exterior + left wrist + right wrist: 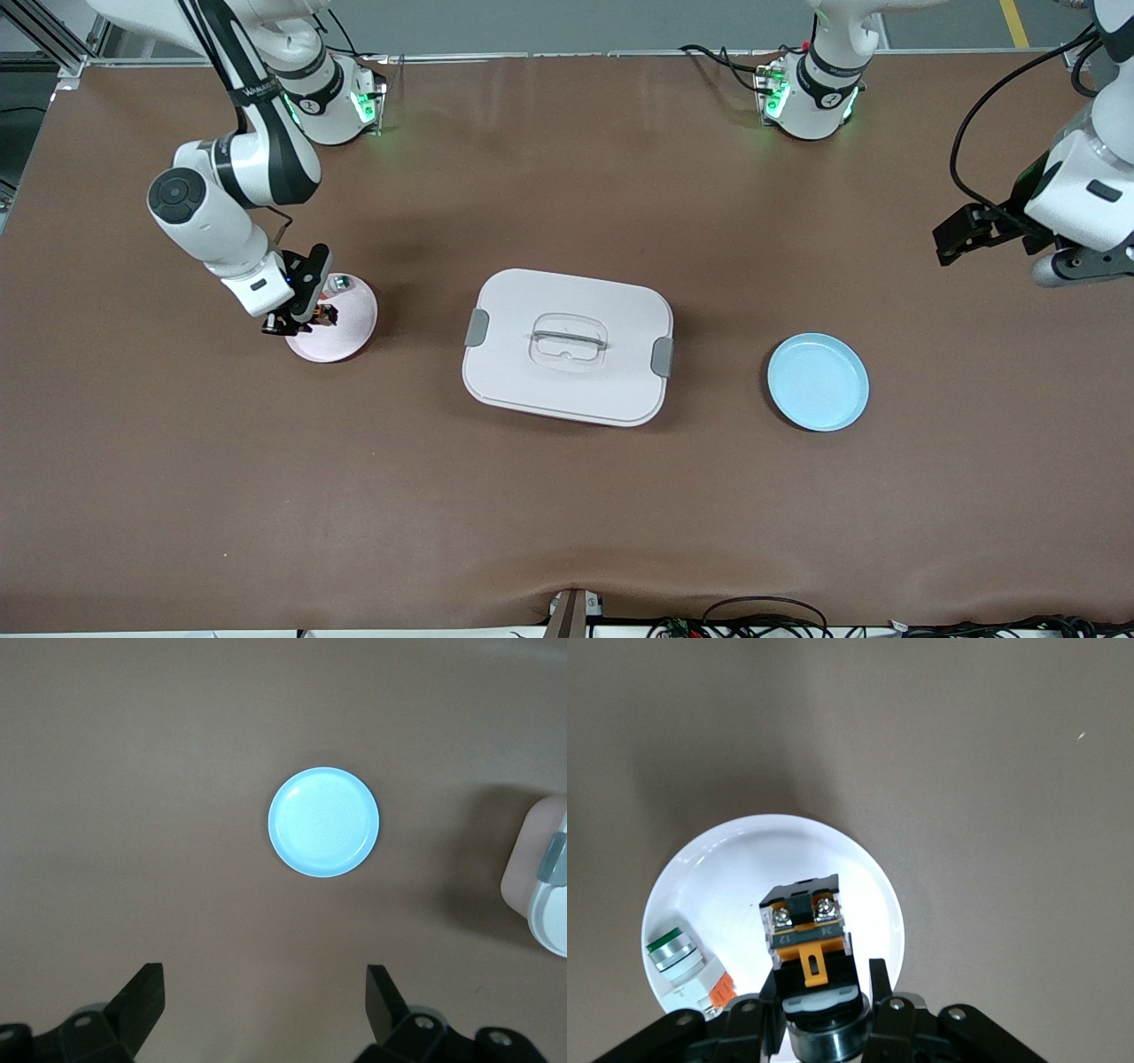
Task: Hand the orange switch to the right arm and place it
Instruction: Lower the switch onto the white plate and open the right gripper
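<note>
Clamped on the orange switch (808,943), the right gripper (299,321) hung low over the pink plate (350,323) at the right arm's end of the table. Its fingers (879,988) pressed the rounded, dark button end of the switch from both sides. From there the switch's long axis ran straight out from the gripper, along the line of the fingers. Its black terminal block, with two screw heads and an orange tab on the face turned to the wrist camera, pointed away from the gripper and over the middle of the plate. Whether the switch touched the plate could not be told.

In the same plate, near its rim, lay a pale switch (687,970) with a green-and-silver cap and an orange patch on its body, apart from the held switch.

At the table's centre sat a white lidded box (567,346) with grey latches at two ends and a recessed handle in the lid. The lid was on.

Toward the left arm's end lay a light blue plate (817,382) with nothing in it.

Well above the table near that end, the left gripper (264,1003) waited with its fingers spread wide and holding nothing.
</note>
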